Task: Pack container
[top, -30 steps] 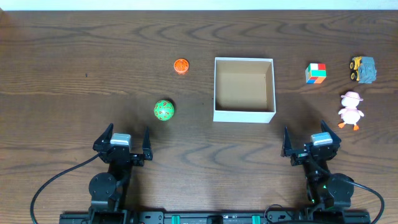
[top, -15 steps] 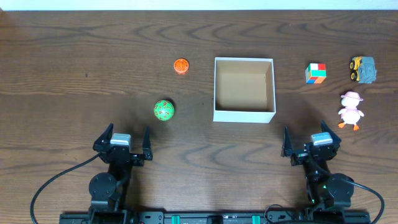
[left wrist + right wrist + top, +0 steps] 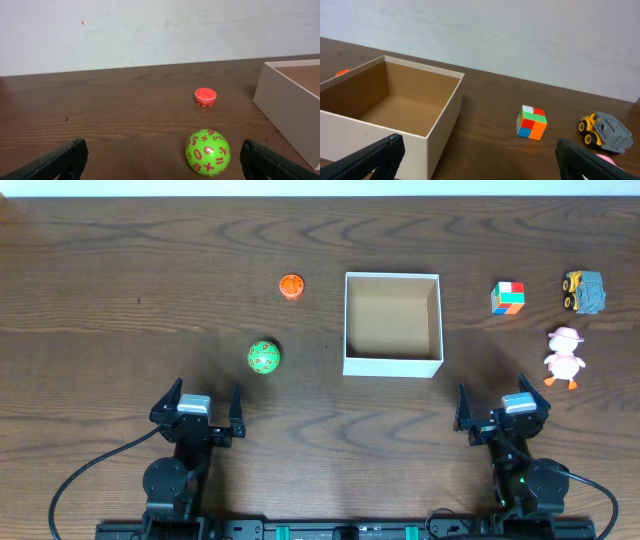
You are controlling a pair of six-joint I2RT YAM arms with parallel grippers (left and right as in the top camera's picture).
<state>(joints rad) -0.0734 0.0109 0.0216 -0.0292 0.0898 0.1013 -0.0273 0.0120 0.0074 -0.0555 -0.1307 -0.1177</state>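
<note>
The container, a square shallow box with white walls and a brown inside, stands mid-table and holds nothing; it also shows in the right wrist view and at the right edge of the left wrist view. My left gripper is open and empty near the front edge, just in front of a green ball with orange numbers. My right gripper is open and empty at the front right, apart from the toys.
An orange round toy lies left of the box. Right of the box are a coloured cube, a yellow and grey toy truck and a pink and white duck.
</note>
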